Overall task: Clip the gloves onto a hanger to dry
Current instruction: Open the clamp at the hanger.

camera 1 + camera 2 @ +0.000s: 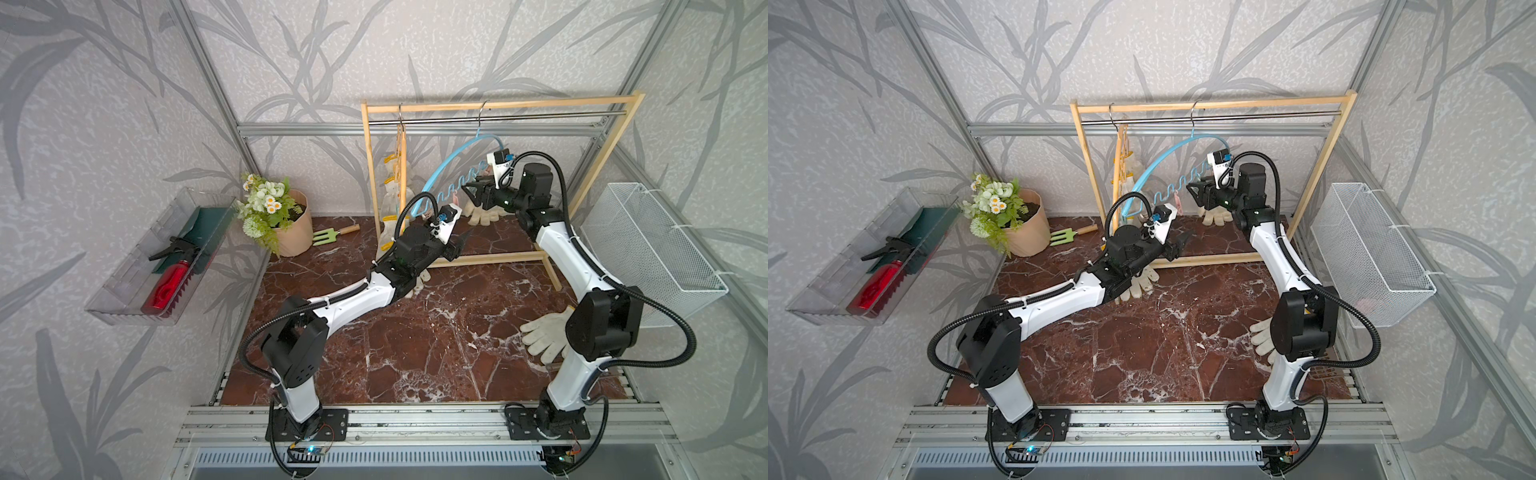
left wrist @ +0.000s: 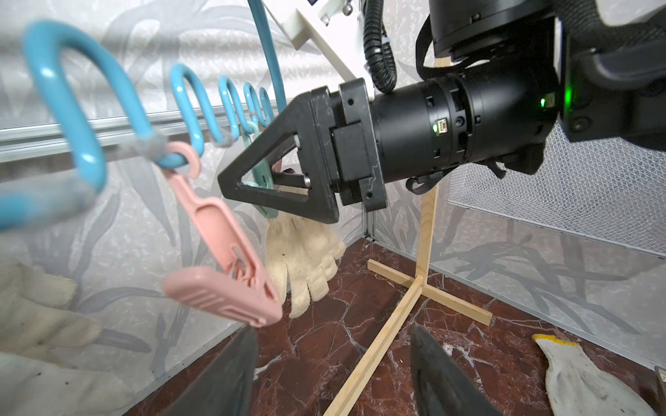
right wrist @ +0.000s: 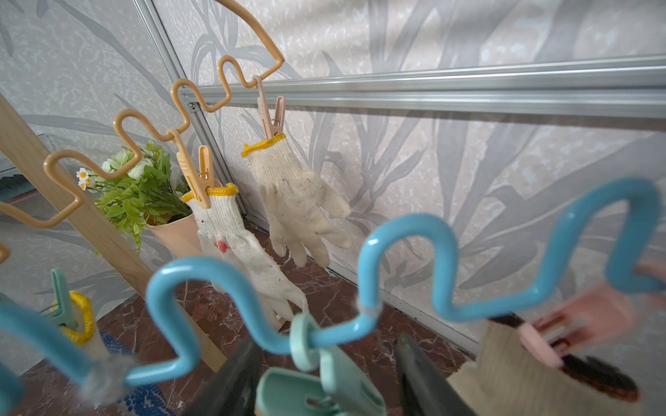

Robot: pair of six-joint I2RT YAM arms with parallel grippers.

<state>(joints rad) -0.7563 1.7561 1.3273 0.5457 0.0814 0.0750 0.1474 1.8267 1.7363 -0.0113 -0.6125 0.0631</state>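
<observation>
A blue wavy hanger (image 1: 440, 166) (image 3: 407, 252) hangs on the rack's rail. My right gripper (image 1: 467, 193) (image 3: 326, 360) is open, its jaws on either side of a mint clip (image 3: 335, 374) (image 2: 261, 173) on that hanger. An off-white glove (image 2: 302, 252) hangs just below that clip. My left gripper (image 1: 461, 243) (image 2: 331, 345) is open and empty, just under a pink clip (image 2: 223, 259) that grips nothing. Several gloves (image 3: 295, 194) (image 3: 230, 230) are clipped to a tan hanger (image 3: 151, 133). More gloves lie on the table, one at the right (image 1: 544, 332) and one under the left arm (image 1: 1140, 284).
The wooden rack (image 1: 498, 106) stands at the back with its foot bar (image 2: 374, 353) on the marble table. A flower pot (image 1: 291, 228) and green hand fork (image 1: 328, 237) sit back left. A clear tray (image 1: 124, 286) hangs on the left wall, a white wire basket (image 1: 648, 249) on the right.
</observation>
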